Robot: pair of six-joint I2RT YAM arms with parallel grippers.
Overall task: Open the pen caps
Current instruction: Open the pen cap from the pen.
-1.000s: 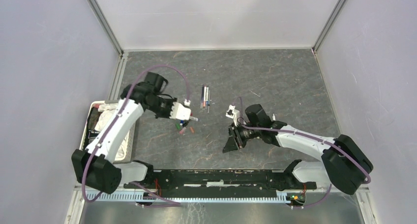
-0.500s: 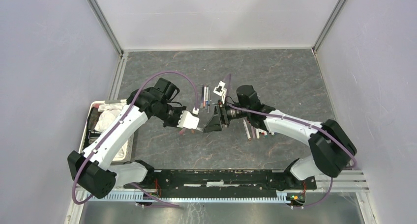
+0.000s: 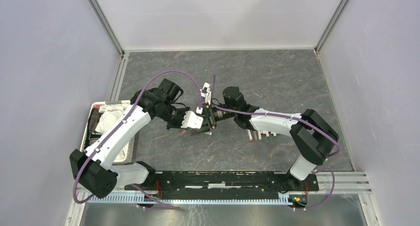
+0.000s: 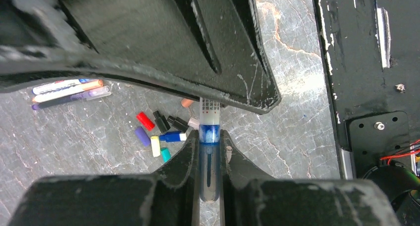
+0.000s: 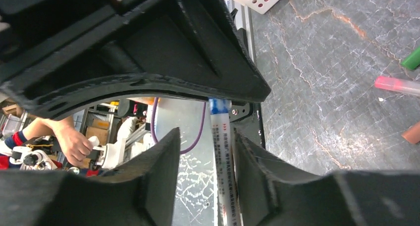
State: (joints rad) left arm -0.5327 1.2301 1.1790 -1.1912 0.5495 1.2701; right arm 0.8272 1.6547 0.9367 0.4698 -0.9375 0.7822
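Note:
My left gripper [image 4: 209, 142] is shut on the clear, blue-tinted cap end of a pen [image 4: 209, 118]. The pen's white barrel runs forward between the fingers of my right gripper [image 5: 205, 137]. The right jaws stand open. The barrel [image 5: 221, 156] lies against one finger [image 5: 247, 161] and is apart from the other. In the top view the left gripper [image 3: 197, 123] and the right gripper [image 3: 208, 121] meet tip to tip at mid-table. Loose pen caps lie below: red [image 4: 145, 121], purple [image 4: 142, 136], yellow [image 4: 155, 146], teal [image 4: 165, 154], blue [image 4: 170, 136].
Three pens [image 4: 67, 89] lie together on the table. More pens [image 3: 258, 134] lie by the right forearm. A white tray [image 3: 92, 118] with cloths stands at the left edge. A pink pen [image 5: 397, 85] and a green cap [image 5: 411, 59] lie on the table.
My right gripper has swung left across the table and come onto the pen that my left gripper holds. The left gripper has shifted right and a little nearer.

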